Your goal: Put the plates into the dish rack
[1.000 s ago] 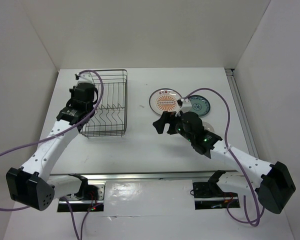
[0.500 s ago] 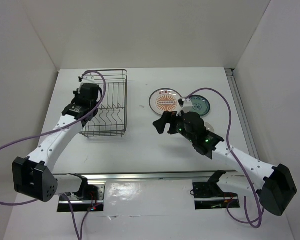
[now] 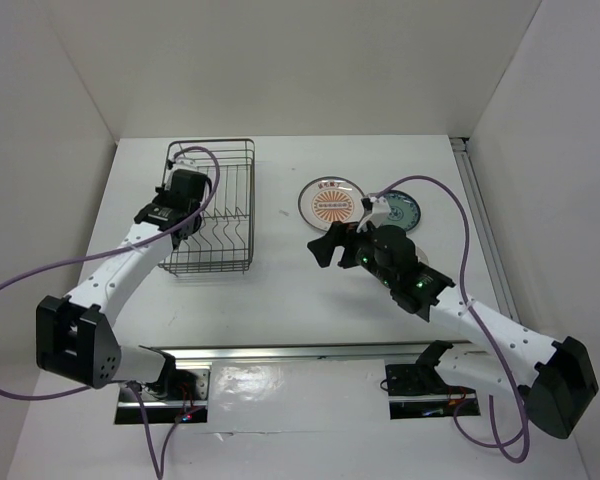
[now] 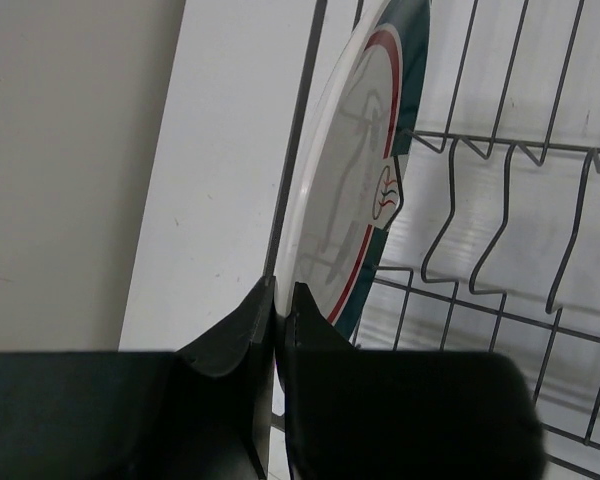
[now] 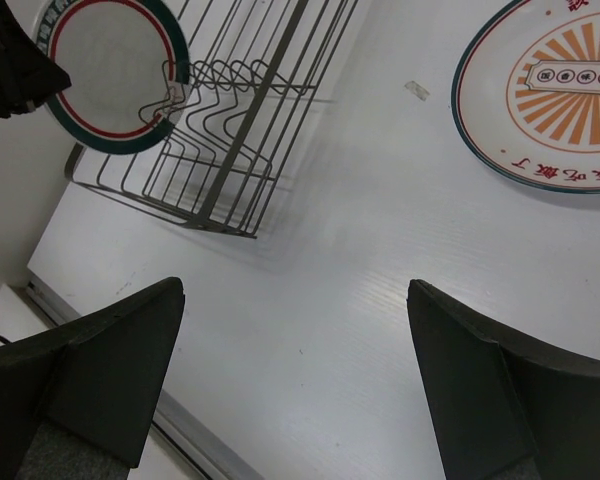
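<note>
- Over the last second the left arm has lowered its gripper at the left side of the dish rack [image 3: 210, 264]; the right arm has hardly shifted.
- The left end effector [image 4: 277, 300] is clamped on the rim of the white plate with the teal-red rim [image 4: 355, 200], one finger on each face.
- That plate stands on edge, not flat. Its painted face is turned toward the right arm, and its edge runs along the rack's long axis, which goes from the near side of the table [image 3: 280, 290] to the far side.
- From the left wrist view the plate sits just inside the rack's left wall, beside the curved divider prongs. Whether its lower edge rests on the wires I cannot tell.
- Nothing else shows in the rack.
- The right end effector [image 5: 295, 285] hangs with its fingers wide apart and nothing between them, above bare table between the rack and the sunburst plate [image 3: 330, 202].
- The sunburst plate lies flat, face up, well apart from the rack, with the teal-blue plate [image 3: 398, 210] flat just to its right.
</note>
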